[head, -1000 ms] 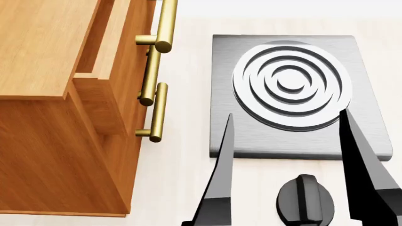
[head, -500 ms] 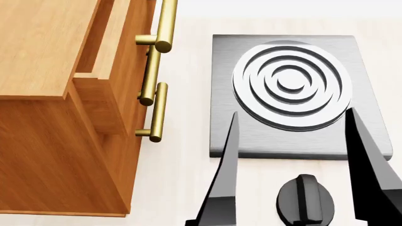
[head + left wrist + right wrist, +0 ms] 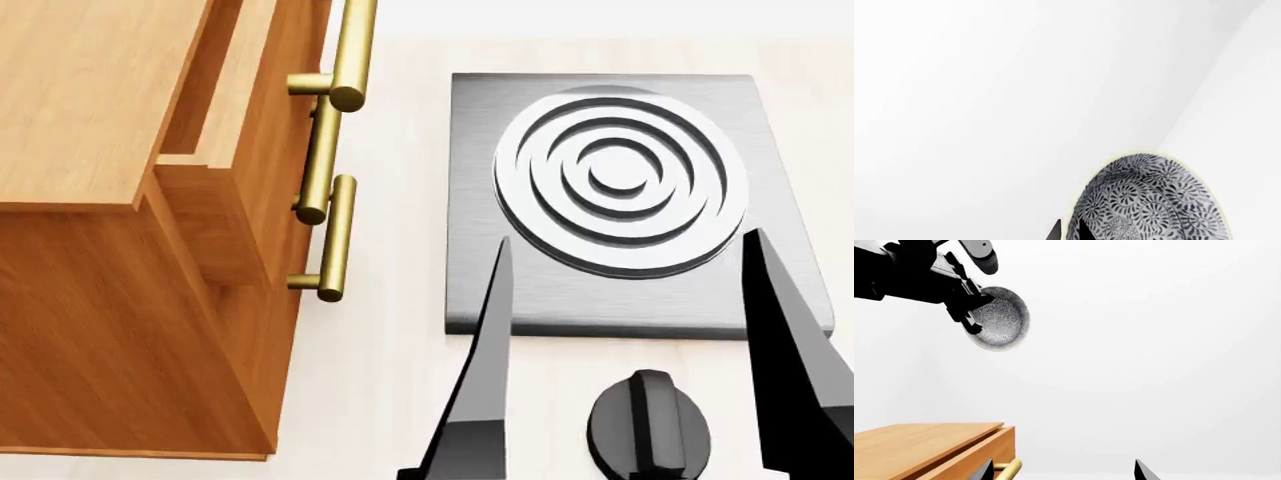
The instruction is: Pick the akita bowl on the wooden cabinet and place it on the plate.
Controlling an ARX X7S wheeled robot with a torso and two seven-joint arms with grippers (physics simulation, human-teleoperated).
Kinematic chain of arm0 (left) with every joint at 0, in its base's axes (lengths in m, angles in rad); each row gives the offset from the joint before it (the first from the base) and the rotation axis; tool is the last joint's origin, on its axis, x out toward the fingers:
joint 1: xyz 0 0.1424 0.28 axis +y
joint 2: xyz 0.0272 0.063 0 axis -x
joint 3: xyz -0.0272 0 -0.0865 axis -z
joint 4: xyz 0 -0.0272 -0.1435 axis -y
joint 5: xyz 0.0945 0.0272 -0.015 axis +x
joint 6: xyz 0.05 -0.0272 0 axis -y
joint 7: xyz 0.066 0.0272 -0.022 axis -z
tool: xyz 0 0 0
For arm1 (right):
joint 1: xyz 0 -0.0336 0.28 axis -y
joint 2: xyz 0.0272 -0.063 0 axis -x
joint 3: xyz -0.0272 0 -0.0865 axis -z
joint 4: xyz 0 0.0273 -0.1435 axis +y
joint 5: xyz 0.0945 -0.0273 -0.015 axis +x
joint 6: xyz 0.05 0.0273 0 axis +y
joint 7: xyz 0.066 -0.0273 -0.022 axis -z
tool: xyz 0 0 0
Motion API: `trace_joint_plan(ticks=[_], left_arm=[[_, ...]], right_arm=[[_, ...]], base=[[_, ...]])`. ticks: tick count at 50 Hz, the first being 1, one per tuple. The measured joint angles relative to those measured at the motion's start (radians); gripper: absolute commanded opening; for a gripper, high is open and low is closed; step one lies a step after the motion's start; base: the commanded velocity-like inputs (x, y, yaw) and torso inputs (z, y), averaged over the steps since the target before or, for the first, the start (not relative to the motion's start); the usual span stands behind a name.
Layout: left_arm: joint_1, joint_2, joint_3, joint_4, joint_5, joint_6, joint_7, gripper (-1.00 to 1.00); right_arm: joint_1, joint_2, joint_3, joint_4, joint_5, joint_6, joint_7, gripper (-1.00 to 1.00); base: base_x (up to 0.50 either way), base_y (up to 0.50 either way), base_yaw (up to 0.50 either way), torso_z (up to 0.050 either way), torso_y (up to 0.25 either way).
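Pale cream countertop (image 3: 387,330) fills the head view, with the wooden cabinet (image 3: 94,300) standing at the left, its brass bar handles (image 3: 350,50) facing a grey square stove (image 3: 534,280) that lies flat just beside it. A white ring-shaped burner (image 3: 621,180) sits in the stove's top, and a black knob (image 3: 650,425) lies on the counter near the stove's front edge. The right gripper (image 3: 634,300) hangs over the front of the stove with its two dark fingers (image 3: 483,380) spread wide apart and nothing between them; the knob shows in the gap below. From the right wrist view, the akita bowl (image 3: 1002,319) is well up in the air against a plain white background, tilted on its side above the cabinet's top (image 3: 921,440), and gripped at its rim by the left gripper (image 3: 969,310), whose dark arm reaches in from the upper corner. In the left wrist view the bowl's patterned inside and pale rim fill the lower part, with the tips of the gripper's fingers (image 3: 1084,231) closed on the rim. The plate does not show in any view.
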State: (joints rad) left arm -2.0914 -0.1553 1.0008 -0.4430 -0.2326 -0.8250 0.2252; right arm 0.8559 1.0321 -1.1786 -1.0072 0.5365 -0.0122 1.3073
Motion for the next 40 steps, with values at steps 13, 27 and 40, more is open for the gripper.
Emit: trace_joint_plan(ticks=[13,27,40], left_arm=[[0.03,-0.03,0.027,0.157,-0.01,0.032,0.025,-1.0],[0.074,-0.063,0.038,0.299,0.013,0.095,-0.011,-1.0],[0.128,-0.089,0.075,0.45,0.031,0.14,-0.029,-1.0]], right_arm=[[0.0,0.005,0.0,-0.002,-0.001,-0.004,0.002,1.0],[0.002,0.007,-0.001,-0.004,-0.002,-0.003,0.005,1.0],[0.005,0.008,-0.003,-0.008,-0.004,0.001,0.008,1.0]], base=[[0.0,0.0,0.0,0.0,0.0],[0.0,0.0,0.0,0.0,0.0],[0.0,0.0,0.0,0.0,0.0]])
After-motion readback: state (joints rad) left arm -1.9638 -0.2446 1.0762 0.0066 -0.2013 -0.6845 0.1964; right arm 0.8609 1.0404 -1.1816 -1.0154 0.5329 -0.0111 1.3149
